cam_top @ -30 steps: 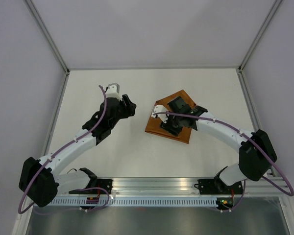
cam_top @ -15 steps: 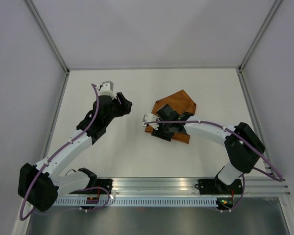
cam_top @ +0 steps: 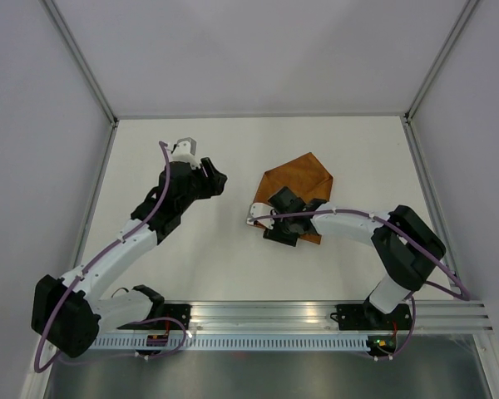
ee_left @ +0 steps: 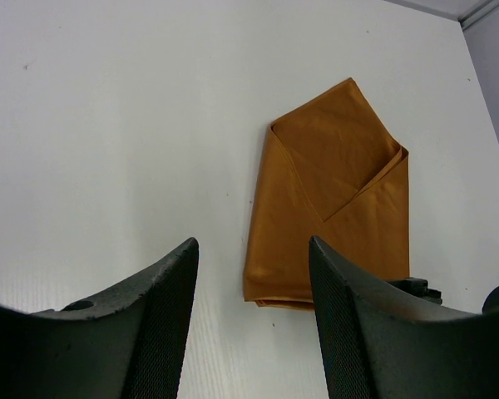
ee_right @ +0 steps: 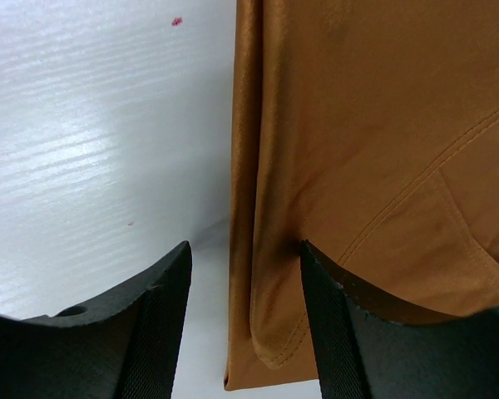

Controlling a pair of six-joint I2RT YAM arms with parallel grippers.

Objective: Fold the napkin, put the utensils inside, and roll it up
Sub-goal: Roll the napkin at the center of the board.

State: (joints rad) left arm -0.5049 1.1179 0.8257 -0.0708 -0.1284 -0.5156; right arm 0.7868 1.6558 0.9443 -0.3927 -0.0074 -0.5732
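Progress looks about halfway. Left gripper point(cam_top: 185, 145) hangs over the bare table point(cam_top: 233, 141), jaws apart with nothing between them. Well apart, at its 4 o'clock, the napkin point(cam_top: 303, 176) lies folded into a layered packet. Right gripper point(ee_right: 243, 249) sits at the packet's 6 o'clock edge, jaws spread astride the fold, not closed on it. No knife shows; whether it lies inside, I cannot tell. Rolling is not yet done.

readable text: none | labels, brands, numbers, signs: none legible in any view
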